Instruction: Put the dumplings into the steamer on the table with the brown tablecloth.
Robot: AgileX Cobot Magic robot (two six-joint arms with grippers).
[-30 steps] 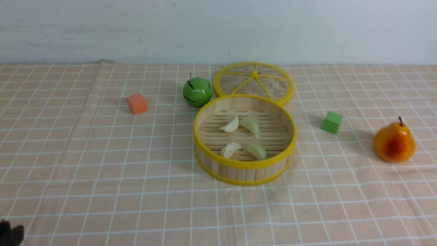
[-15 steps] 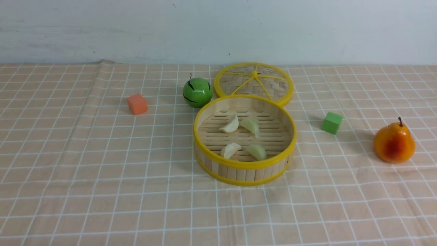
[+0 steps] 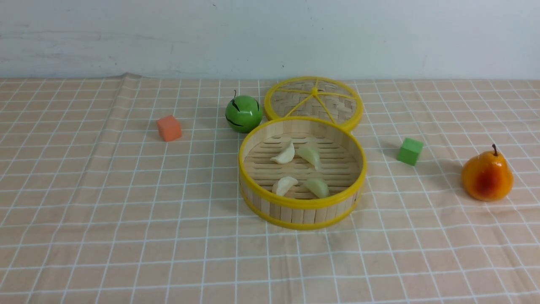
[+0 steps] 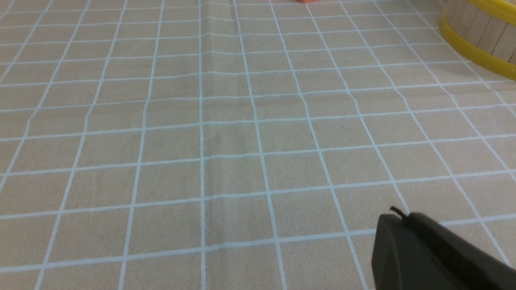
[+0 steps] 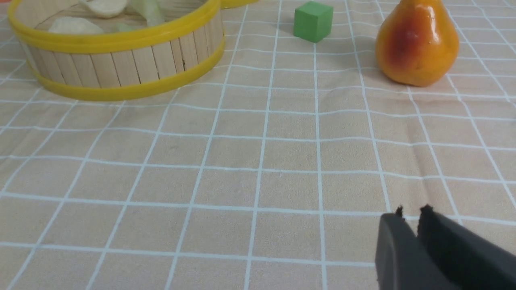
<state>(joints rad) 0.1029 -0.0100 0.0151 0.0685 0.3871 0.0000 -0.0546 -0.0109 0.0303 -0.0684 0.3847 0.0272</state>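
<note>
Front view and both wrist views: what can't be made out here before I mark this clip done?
- Front view: neither arm nor gripper is in frame.
- Left wrist view: the steamer is cut by the picture edge, its inside unseen; the orange cube is a sliver at the edge.
- Right wrist view: the dumplings are partly hidden by the steamer's rim and cropped; not countable there.
- Right gripper: only its tips show, a narrow gap between them.

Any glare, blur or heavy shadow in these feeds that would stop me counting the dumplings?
Front view: sharp, evenly lit, soft shadows, four dumplings clear in the steamer. Right wrist view: sharp, glare spot on the pear, steamer cut off at the frame edge. Left wrist view: only cloth and a steamer edge.
</note>
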